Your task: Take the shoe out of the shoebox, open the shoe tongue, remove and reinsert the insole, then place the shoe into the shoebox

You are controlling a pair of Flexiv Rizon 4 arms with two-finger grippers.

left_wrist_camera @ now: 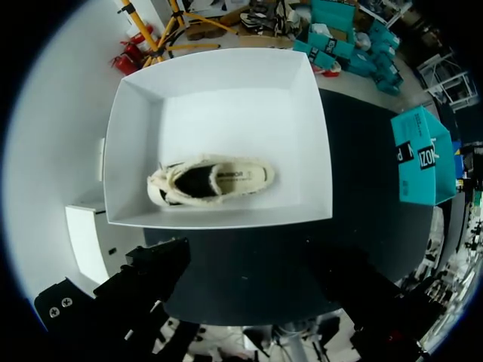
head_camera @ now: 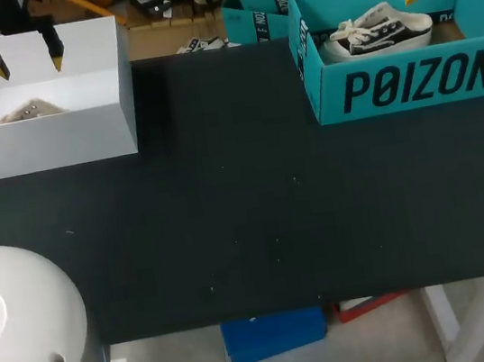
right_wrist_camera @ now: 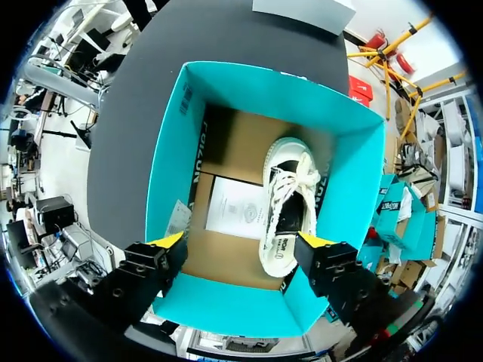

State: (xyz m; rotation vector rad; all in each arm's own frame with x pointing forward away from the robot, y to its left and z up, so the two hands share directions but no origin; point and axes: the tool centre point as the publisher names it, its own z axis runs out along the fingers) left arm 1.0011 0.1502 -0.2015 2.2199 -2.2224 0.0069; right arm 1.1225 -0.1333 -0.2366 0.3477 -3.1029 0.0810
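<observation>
Holding one shoe (head_camera: 381,30) each: white shoebox (head_camera: 45,142), teal shoebox (head_camera: 419,82).

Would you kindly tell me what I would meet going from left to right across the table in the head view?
White shoebox holding a cream shoe → bare black tabletop → teal shoebox holding a black-and-white shoe.

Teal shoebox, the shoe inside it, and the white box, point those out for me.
teal shoebox (head_camera: 410,83), head view, on its front wall.
laced shoe (right_wrist_camera: 289,197), right wrist view, on its laces.
white box (head_camera: 45,142), head view, on its front wall.
</observation>
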